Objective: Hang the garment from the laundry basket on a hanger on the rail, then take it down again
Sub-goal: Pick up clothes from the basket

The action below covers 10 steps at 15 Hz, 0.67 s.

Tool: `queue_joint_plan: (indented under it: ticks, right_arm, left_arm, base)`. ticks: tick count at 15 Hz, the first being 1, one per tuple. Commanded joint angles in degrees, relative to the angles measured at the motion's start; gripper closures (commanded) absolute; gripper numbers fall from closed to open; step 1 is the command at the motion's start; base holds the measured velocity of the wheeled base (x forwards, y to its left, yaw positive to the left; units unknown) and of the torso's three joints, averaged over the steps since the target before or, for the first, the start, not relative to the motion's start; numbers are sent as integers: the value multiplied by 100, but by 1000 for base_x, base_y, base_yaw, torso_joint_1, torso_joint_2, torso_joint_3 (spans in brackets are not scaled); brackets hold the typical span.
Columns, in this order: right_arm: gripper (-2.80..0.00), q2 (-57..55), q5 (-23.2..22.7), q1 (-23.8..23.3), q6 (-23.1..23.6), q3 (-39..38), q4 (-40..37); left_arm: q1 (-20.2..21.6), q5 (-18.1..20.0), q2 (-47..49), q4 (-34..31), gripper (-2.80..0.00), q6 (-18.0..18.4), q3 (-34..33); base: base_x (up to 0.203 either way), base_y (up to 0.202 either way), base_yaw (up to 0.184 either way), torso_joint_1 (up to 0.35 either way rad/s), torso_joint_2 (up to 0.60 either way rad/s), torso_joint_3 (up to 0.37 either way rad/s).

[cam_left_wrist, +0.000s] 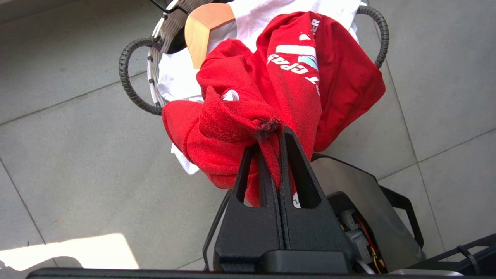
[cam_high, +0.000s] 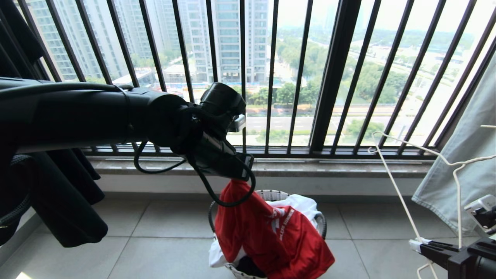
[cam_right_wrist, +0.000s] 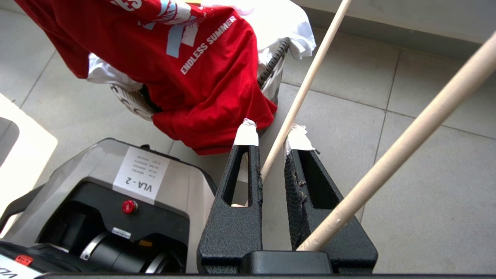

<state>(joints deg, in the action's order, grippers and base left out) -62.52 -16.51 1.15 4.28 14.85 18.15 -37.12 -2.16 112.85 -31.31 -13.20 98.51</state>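
Observation:
The garment (cam_high: 267,232), a red T-shirt with white lettering, hangs from my left gripper (cam_high: 242,178) and trails down into the laundry basket (cam_high: 271,192) on the tiled floor. In the left wrist view my left gripper (cam_left_wrist: 271,133) is shut on a bunched edge of the garment (cam_left_wrist: 286,89), above the laundry basket (cam_left_wrist: 128,77). My right gripper (cam_high: 416,245) is low at the right, holding the thin white hanger (cam_high: 403,205). In the right wrist view the hanger (cam_right_wrist: 307,81) wire runs between the taped fingers of my right gripper (cam_right_wrist: 271,135). The rail is out of view.
The dark barred balcony railing (cam_high: 333,77) and a stone sill (cam_high: 348,167) stand behind the basket. A black garment (cam_high: 66,201) hangs at the left, pale trousers (cam_high: 465,162) at the right. White clothing (cam_high: 298,203) and a wooden hanger (cam_left_wrist: 203,27) lie in the basket. My base (cam_right_wrist: 135,182) is close below.

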Motion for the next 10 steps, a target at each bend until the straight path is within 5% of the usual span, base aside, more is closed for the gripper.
queue_joint_plan:
  ticks: [1,5,10]
  right_arm:
    - [0,-23,-11,0,12,1,13]
    - [0,-32,-19,8,-6,9,13]
    - [0,129,-449,37,54,587,-36]
  left_arm:
    - [29,-4,42,-16,0,-7,-7]
    - [38,-9,39,-7,0,22,-13]
    - [216,-25,-298,-74,0,586,255]
  base:
    - [0,0,0,1,3,121]
    - [0,0,0,5,0,67]
    - [0,0,0,5,2,42]
